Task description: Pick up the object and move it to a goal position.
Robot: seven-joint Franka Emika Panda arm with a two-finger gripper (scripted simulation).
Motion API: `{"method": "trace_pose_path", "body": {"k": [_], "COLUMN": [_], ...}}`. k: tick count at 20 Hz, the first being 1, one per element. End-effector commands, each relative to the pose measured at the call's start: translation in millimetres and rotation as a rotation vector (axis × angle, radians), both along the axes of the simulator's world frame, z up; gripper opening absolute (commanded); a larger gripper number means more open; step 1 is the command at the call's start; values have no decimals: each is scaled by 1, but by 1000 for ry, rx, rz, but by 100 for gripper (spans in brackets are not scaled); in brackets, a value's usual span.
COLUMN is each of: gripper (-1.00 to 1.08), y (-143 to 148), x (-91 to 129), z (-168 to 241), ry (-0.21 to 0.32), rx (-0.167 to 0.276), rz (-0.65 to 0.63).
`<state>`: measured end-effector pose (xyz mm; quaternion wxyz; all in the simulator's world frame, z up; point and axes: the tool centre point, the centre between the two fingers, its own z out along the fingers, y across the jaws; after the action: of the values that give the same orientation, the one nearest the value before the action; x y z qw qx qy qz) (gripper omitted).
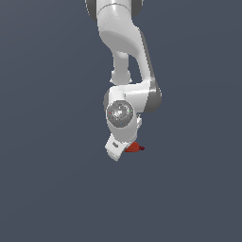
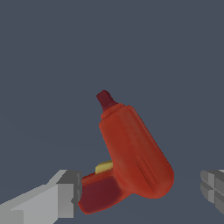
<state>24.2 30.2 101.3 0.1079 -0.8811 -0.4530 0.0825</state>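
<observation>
red and glossy, the object (image 2: 133, 151) lies on the flat grey surface (image 2: 52, 65), seen large in the wrist view. its body is rounded and elongated, with a narrow darker red tip (image 2: 105, 99) at one end. at the other end a darker red handle-like part (image 2: 100, 194) branches off sideways, with a small yellow piece (image 2: 104, 167) where it meets the body.

pincer (image 2: 142, 192): spread. one grey finger (image 2: 65, 194) sits at the handle-like part, touching it or just short of it; contact cannot be confirmed. the other finger (image 2: 213, 190) is apart from the body, with a clear gap of grey surface between them. the rounded body lies between the two fingers, roughly midway.

exterior view: the white arm (image 1: 125, 56) reaches down from the top of the frame, with the wrist low over the surface. the pincer (image 1: 119, 150) is mostly hidden behind the wrist housing. only a small red part of the object (image 1: 134, 148) shows, just beside the lower edge of the hand, toward the exterior view's right. whether the object rests on the surface or is lifted cannot be told from this view.
</observation>
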Motion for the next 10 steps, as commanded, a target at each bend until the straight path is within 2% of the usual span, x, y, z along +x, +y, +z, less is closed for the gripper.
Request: {"method": "trace_pose_path", "body": {"k": [1,10], "gripper": [108,108], "y": [1,5], "x": [0,1], "z": [-6,-25], "ry": [11,42], "rx": [28,137], "rz": [61,269]}}
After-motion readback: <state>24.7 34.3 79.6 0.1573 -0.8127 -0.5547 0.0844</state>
